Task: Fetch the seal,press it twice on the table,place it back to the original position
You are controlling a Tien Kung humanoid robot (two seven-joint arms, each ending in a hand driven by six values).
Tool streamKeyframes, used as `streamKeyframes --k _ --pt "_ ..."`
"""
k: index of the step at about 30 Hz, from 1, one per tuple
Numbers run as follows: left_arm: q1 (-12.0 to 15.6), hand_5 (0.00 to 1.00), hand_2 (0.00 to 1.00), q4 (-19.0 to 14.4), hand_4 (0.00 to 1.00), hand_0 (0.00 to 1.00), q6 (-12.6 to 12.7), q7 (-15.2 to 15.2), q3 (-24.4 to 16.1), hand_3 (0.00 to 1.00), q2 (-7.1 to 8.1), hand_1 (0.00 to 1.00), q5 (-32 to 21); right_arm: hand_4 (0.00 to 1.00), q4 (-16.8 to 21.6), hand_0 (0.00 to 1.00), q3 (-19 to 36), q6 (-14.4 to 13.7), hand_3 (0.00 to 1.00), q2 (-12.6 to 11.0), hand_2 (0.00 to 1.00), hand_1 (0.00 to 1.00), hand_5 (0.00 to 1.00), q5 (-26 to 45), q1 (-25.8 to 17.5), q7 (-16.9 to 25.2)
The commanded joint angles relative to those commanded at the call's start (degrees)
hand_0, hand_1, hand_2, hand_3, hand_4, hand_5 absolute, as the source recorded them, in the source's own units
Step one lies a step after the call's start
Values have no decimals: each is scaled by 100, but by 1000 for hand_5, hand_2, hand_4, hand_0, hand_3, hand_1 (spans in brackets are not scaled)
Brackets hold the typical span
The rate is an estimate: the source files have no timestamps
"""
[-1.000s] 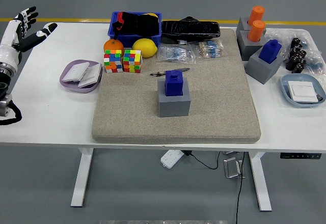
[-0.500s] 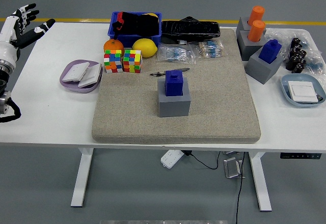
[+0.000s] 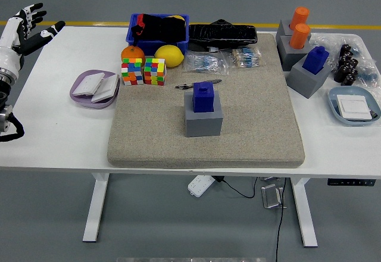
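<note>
Left hand splayed at table edge — seal unobstructed.

White left hand, black-tipped fingers

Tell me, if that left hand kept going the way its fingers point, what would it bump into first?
Probably nothing: the left hand sits open at the far left corner of the white table, fingers aimed up and right toward bare floor beyond. Depth is hard to judge.

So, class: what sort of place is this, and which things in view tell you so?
Probably a robotics test lab or workshop. A robot's left hand is raised over a white table set with sorted props: a blue seal on its grey block, puzzle cubes and trays, on a bare grey floor with a yellow line.
</note>
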Motion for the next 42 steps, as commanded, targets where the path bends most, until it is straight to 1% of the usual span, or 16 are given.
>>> streamKeyframes --k 8,11,15,17,23,27,30,37,42 --pt "31 460 884 -19 959 937 -4 5 -71 892 32 912 13 844 2 868 -50 -11 725 -17 710 731 529 41 13 -5" --pt "56 461 881 -40 959 936 -3 -2 -114 890 70 911 24 843 11 868 -96 -15 725 -24 708 730 529 72 41 -9" --pt "21 461 881 -57 959 936 -3 -8 -116 890 121 911 12 843 -6 868 -129 -1 725 -17 708 730 529 18 120 -16" --pt "48 462 878 -64 959 937 -6 -10 -103 889 141 910 6 841 -24 868 -161 -8 723 -51 709 730 529 -6 142 -20" --pt "186 463 877 -60 959 936 -15 -10 -111 888 135 910 9 841 3 868 -260 -22 722 -99 709 730 529 66 42 -17" --pt "205 463 877 -80 959 936 -21 -53 -148 888 140 910 4 841 -10 868 -177 -17 722 -55 709 730 529 -9 46 -18" --pt "216 463 871 -117 962 936 -17 -61 -146 886 151 910 -11 840 3 868 -246 -2 721 -25 711 730 529 43 74 -19" --pt "233 464 877 -134 962 933 25 -134 -174 887 137 909 -12 839 17 868 -159 -6 719 -36 710 730 529 10 38 -25" --pt "279 465 891 -126 961 932 23 -122 -187 888 138 907 -5 838 1 868 -120 -9 719 -44 712 730 529 4 11 -26"
